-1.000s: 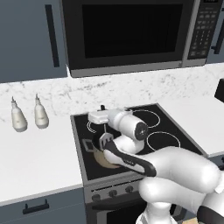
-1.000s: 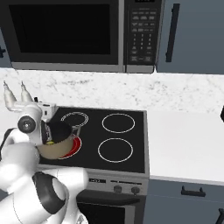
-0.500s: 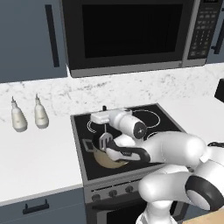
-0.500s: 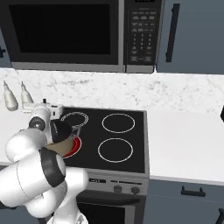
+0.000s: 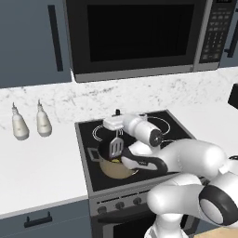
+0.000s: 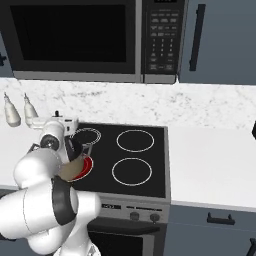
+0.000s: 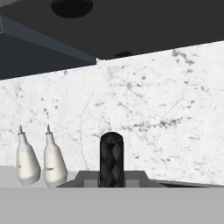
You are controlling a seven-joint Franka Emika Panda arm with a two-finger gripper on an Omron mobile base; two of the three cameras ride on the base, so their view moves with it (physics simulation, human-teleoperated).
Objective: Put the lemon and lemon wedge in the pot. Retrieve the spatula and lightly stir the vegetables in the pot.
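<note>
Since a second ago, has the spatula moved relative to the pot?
Yes. The spatula has risen: its head sat low at the pot's mouth and now hangs above the rim, nearer the back burner ring, held by the hand.

Spatula [image 5: 115, 148] over pot [image 5: 117, 168] on stove [image 5: 88, 158]

Nothing here can be read. The microwave's keypad [image 6: 160, 38] carries rows of small marks, too blurred to make out. The two bottles [image 7: 39, 162] show no legible label.
</note>
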